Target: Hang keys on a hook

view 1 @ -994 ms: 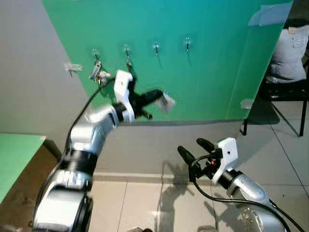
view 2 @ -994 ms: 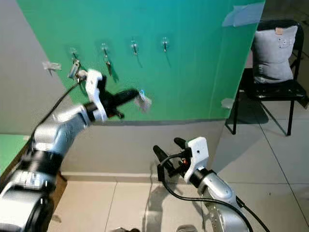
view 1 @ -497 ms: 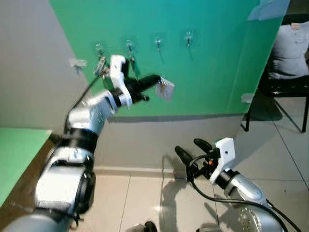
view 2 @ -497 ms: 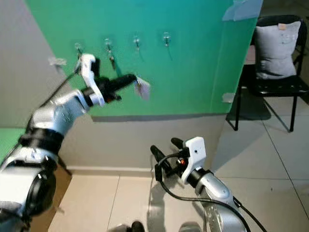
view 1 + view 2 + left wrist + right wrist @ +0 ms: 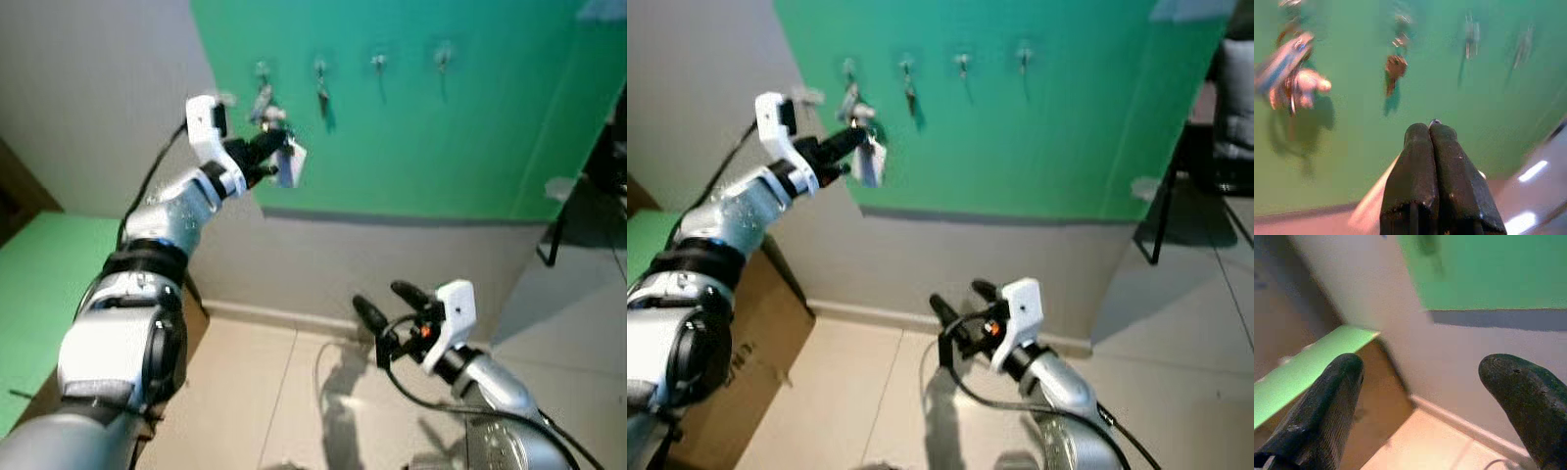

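Left eye view: left gripper (image 5: 277, 152) raised to the green wall panel (image 5: 470, 127), fingers pressed together on a key ring w/ pale tag (image 5: 290, 164) hanging just below the tips. Held high & near the hook row, prob. so the ring can be slid over a hook; not yet hung.

Hooks: four in a row. Far-left hook (image 5: 262, 70) already carries a bunch of keys (image 5: 1288, 73); second hook (image 5: 319, 69) carries a single key (image 5: 1394, 68). Third hook (image 5: 378, 62) & fourth hook (image 5: 443, 54) look free, so those seem the likely targets, further to the right of where the tag now hangs.

Left wrist view: fingers (image 5: 1420, 166) shut tight, small metal bit showing at the tips.

Right gripper (image 5: 387, 302) low over the floor, fingers spread wide, holding nothing.

Around: cardboard box (image 5: 735, 323) at lower left, chair leg (image 5: 1161, 220) at right. In the way: the loaded hooks next to the tag; could snag.
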Tool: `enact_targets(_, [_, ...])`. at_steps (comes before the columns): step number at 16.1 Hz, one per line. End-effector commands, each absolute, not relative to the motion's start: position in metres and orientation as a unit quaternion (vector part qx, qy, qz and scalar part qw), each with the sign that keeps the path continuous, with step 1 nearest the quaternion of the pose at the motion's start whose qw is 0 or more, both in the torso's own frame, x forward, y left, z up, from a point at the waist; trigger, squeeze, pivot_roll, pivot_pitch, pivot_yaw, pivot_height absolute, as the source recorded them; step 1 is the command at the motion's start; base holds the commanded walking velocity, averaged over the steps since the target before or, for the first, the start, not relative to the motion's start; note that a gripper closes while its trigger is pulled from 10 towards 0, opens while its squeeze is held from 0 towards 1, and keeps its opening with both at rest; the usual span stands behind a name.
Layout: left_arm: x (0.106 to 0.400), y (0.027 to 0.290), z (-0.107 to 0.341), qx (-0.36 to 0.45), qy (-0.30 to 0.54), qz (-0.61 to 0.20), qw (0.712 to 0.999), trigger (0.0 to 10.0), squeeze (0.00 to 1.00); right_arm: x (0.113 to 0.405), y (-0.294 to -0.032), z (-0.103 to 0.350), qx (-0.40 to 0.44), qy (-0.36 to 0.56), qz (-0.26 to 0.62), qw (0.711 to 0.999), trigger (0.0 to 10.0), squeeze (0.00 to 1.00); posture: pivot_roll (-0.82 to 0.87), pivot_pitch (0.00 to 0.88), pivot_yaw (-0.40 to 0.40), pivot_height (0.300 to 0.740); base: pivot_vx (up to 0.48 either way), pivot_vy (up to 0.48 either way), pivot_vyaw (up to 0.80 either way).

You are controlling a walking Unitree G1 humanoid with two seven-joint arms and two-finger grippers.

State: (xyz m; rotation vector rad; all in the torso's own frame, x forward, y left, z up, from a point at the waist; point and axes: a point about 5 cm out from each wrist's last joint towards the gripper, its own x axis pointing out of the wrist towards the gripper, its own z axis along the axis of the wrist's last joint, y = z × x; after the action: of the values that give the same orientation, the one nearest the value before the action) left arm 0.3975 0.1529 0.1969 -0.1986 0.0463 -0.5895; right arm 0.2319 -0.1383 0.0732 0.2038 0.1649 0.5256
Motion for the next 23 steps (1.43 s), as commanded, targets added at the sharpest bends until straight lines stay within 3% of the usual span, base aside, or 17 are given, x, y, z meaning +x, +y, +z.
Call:
enact_targets(1, [0.390,0.153,0.182,0.039,0.024,-0.292,0.955,0.0,0.00,0.242,-0.150,0.080,0.093,0.051,0.197,0.975,10.0,0.00,-0.32,0.000,0.218,0.740,0.000,0.000,0.00])
enact_targets(2, [0.375,0.156,0.162,0.105,0.016,-0.291,0.951,0.0,0.00,0.249,-0.161,0.083,0.063,0.030,0.137,0.988,10.0,0.00,-0.32,0.000,0.223,0.740,0.000,0.000,0.00])
enact_targets(3, [0.370,0.157,0.156,0.114,0.015,-0.290,0.950,0.0,0.00,0.249,-0.163,0.084,0.063,0.027,0.129,0.989,10.0,0.00,-0.31,0.000,0.222,0.740,0.000,0.000,0.00])
enact_targets(6, [0.320,0.173,0.106,0.100,0.015,-0.236,0.966,0.0,0.00,0.248,-0.174,0.079,0.045,0.028,0.101,0.993,10.0,0.00,-0.28,0.000,0.209,0.740,0.000,0.000,0.00])
enact_targets(8, [0.293,0.169,0.090,0.096,0.001,-0.223,0.970,0.0,0.00,0.250,-0.174,0.076,0.034,0.026,0.094,0.995,10.0,0.00,-0.27,0.000,0.203,0.740,0.000,0.000,0.00])
enact_targets(9, [0.261,0.157,0.064,0.053,0.014,-0.190,0.980,0.0,0.00,0.255,-0.174,0.074,0.034,0.025,0.081,0.996,10.0,0.00,-0.26,0.000,0.191,0.740,0.000,0.000,0.00])
enact_targets(10, [0.255,0.150,0.060,0.045,0.017,-0.191,0.980,0.0,0.00,0.257,-0.174,0.073,0.032,0.026,0.077,0.996,10.0,0.00,-0.26,0.000,0.177,0.740,0.000,0.000,0.00])
enact_targets(13, [0.273,0.139,0.073,0.037,-0.006,-0.178,0.983,0.0,0.00,0.259,-0.174,0.071,0.034,0.035,0.080,0.996,10.0,0.00,-0.26,0.000,0.142,0.740,0.000,0.000,0.00])
enact_targets(16, [0.285,0.139,0.085,0.032,-0.027,-0.162,0.986,0.0,0.00,0.261,-0.180,0.073,0.010,0.035,0.094,0.995,10.0,0.00,-0.27,0.000,0.101,0.740,0.000,0.000,0.79])
enact_targets(19, [0.287,0.135,0.085,0.041,-0.026,-0.167,0.985,0.0,0.00,0.270,-0.179,0.075,0.005,0.034,0.095,0.995,10.0,0.00,-0.27,0.000,0.104,0.740,0.000,0.000,0.51])
enact_targets(23, [0.300,0.135,0.091,0.060,-0.028,-0.178,0.982,0.0,0.00,0.272,-0.173,0.075,0.011,0.029,0.105,0.994,10.0,0.00,-0.27,0.000,0.123,0.740,0.000,-0.421,0.00])
